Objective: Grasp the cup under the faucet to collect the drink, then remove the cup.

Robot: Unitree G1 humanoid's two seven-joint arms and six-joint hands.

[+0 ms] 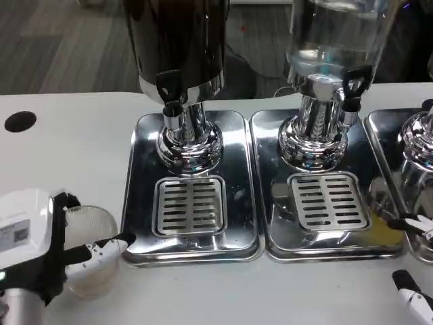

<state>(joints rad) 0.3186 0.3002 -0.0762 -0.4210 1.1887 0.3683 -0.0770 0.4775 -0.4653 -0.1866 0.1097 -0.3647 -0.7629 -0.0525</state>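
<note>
At the lower left of the frame the left hand (51, 254) grasps the cup (91, 254), a clear plastic cup standing upright on the white table (67, 135); black-and-white fingers (101, 249) wrap across its front while the white back of the hand lies to its left. The cup sits just beside the left edge of the left drip tray (142, 189), off the tray and well away from the spout above it; whether it holds any liquid cannot be told. That tray is a shiny steel rectangle with a slotted grate (189, 205) in its lower half and the chrome foot of the dark dispenser (179, 47) in its upper half. The dispenser's faucet (169, 91), with a black lever, hangs over the tray near the upper centre of the frame. To the right stands a second steel tray (267, 203) with its own grate (328, 201), under a clear dispenser (335, 34) whose faucet (352, 88) also has a black handle. Part of a third tray (379, 135) shows at the right edge. At the lower right corner only a few fingertips of the right hand (414, 271) show, spread apart with nothing between them. A black round hole (20, 121) marks the table at the left edge.
</note>
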